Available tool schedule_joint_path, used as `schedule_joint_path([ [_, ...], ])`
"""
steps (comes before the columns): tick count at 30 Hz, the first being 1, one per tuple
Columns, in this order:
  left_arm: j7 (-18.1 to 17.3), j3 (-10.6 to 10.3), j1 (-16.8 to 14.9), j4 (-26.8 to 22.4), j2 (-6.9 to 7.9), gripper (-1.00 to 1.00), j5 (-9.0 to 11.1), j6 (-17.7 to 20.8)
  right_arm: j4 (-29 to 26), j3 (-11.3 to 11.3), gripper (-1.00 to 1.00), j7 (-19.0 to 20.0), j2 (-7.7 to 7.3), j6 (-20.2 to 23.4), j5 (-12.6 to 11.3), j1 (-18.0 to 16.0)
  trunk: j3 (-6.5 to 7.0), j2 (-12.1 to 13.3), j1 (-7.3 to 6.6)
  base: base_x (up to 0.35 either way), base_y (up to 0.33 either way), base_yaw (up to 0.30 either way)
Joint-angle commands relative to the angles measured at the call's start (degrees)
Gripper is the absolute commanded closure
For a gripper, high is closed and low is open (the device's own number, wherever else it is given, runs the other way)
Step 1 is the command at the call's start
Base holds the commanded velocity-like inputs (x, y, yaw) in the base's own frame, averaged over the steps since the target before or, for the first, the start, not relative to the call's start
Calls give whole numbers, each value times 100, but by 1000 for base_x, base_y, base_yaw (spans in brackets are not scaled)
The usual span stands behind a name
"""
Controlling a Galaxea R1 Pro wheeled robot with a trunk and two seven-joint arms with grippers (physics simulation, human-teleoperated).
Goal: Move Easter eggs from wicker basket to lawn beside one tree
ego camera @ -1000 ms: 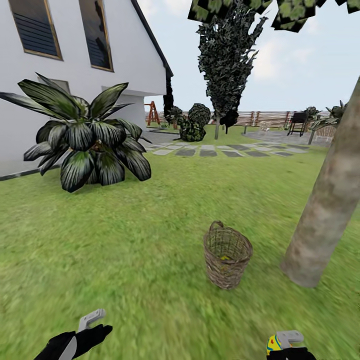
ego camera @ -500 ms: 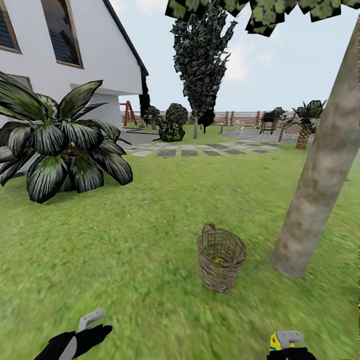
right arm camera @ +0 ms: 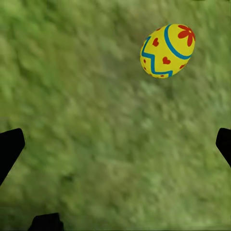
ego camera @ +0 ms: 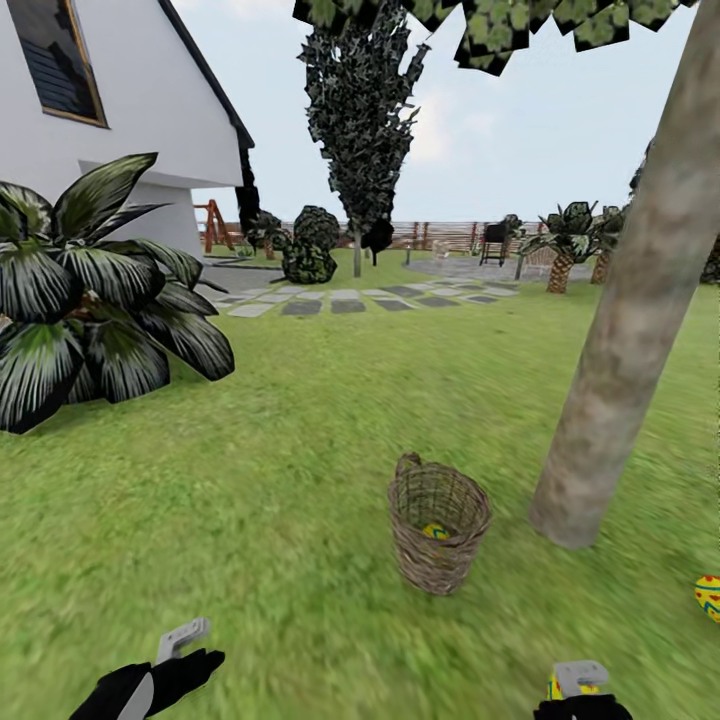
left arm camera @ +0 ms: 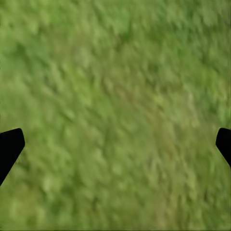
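The wicker basket (ego camera: 438,540) stands upright on the lawn (ego camera: 280,480), left of the tree (ego camera: 620,360). One yellow Easter egg (ego camera: 434,531) shows inside it. Another egg (ego camera: 708,597) lies on the grass at the right edge, near the trunk. A third egg (right arm camera: 167,50), yellow with blue zigzag and red marks, is over the grass beyond my right gripper (right arm camera: 118,144), clear of its wide-open fingers. In the head view it peeks out beside that gripper (ego camera: 578,682) as a yellow sliver (ego camera: 553,689). My left gripper (ego camera: 185,640) is open over bare grass (left arm camera: 115,96).
A large spiky-leaved plant (ego camera: 80,310) stands at the left before the white house (ego camera: 110,120). Stone slabs (ego camera: 340,300), a dark conifer (ego camera: 358,110), shrubs, palms and the fence lie far back. Open grass stretches between me and the basket.
The head view has swung right, shifting the house and plant left. The basket and trunk look nearer. An egg on the lawn entered at the right edge. Less of the egg by my right gripper shows.
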Motion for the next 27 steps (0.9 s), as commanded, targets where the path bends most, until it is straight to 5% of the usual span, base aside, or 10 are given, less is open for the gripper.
schedule_joint_path([
  [1,-17,33,-2,-7,-2,-100,42,49,-12,10,-100,-9,-1,35,9,-1,-8,-3,2,278,231,-86],
  [27,-5,32,-2,-7,-29,-100,44,49,-12,16,-100,-15,5,27,15,-4,-10,-3,2,305,180,-8],
])
